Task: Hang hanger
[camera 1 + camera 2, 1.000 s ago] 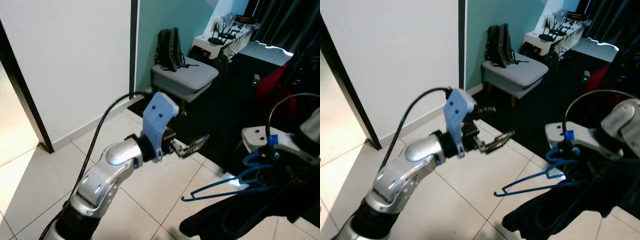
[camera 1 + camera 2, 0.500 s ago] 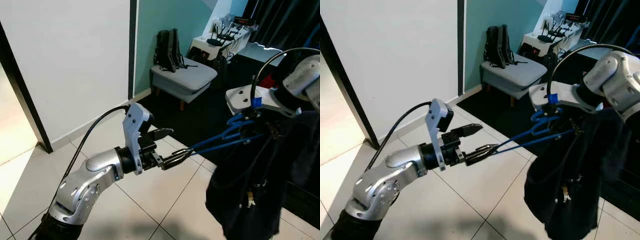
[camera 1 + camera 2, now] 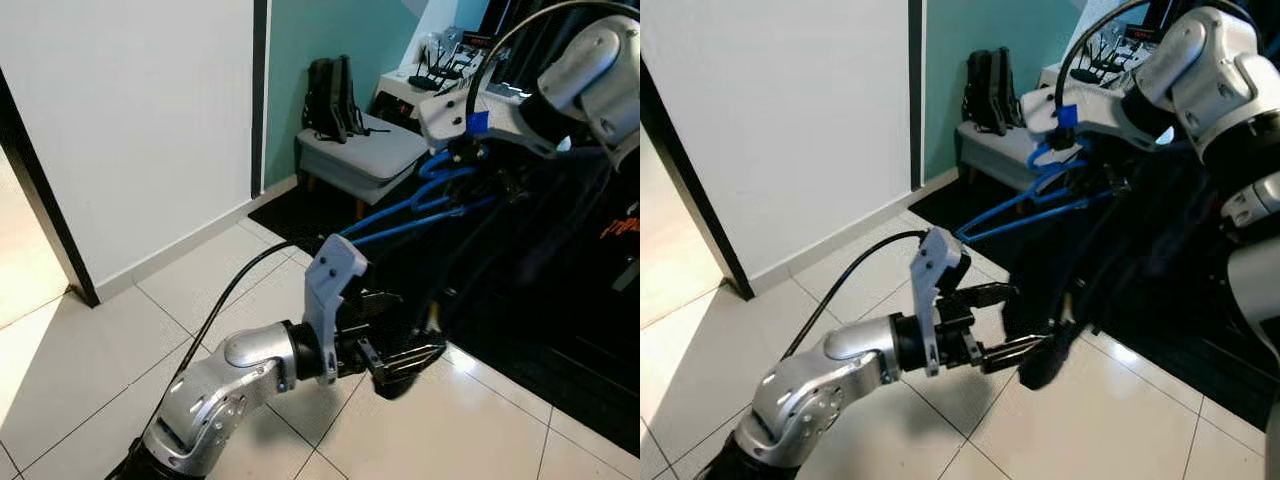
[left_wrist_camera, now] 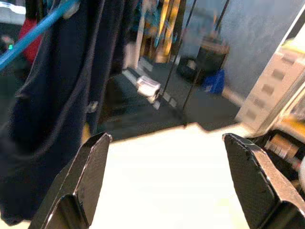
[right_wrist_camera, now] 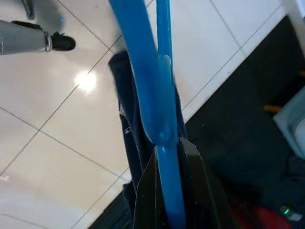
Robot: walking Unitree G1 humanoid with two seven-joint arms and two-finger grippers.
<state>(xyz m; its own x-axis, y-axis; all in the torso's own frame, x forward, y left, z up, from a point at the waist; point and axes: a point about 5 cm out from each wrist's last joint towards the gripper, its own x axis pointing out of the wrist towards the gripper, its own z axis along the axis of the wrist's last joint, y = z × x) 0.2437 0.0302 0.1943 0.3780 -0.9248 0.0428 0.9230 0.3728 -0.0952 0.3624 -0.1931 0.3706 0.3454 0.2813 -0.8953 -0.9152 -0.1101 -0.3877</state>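
Raised since half a second ago: right gripper (image 3: 470, 150), now at upper right of the left eye view, carrying the blue hanger (image 3: 400, 215) higher with it. Lowered: left gripper (image 3: 400, 345), from mid-frame to lower centre, off the hanger's tip and now beside the garment's hem.

Item 1, blue hanger: plastic, runs from the right gripper down-left toward centre frame. In the right wrist view its shaft (image 5: 164, 157) sits pinched between the two black fingers.

Item 2, dark garment (image 3: 1110, 270): draped from the hanger, hanging down the right half of the frame; lowest fold near the left gripper.

Item 3, left gripper: fingers spread apart, nothing between them in the left wrist view (image 4: 162, 176); garment to one side of that view.

Item 4, surroundings: white tiled floor (image 3: 90, 340), dark rug (image 3: 560, 350), grey chair (image 3: 360, 155) with a black backpack (image 3: 335, 95), upper centre.

Step in hand, as judged: holding the loaded hanger up while the left gripper reaches for the garment; no rail can be identified. Next move calls for the left gripper to take hold of the garment, garment kept clear of the floor.

Writing: an orange mark on dark fabric at far right of the left eye view, not legible.
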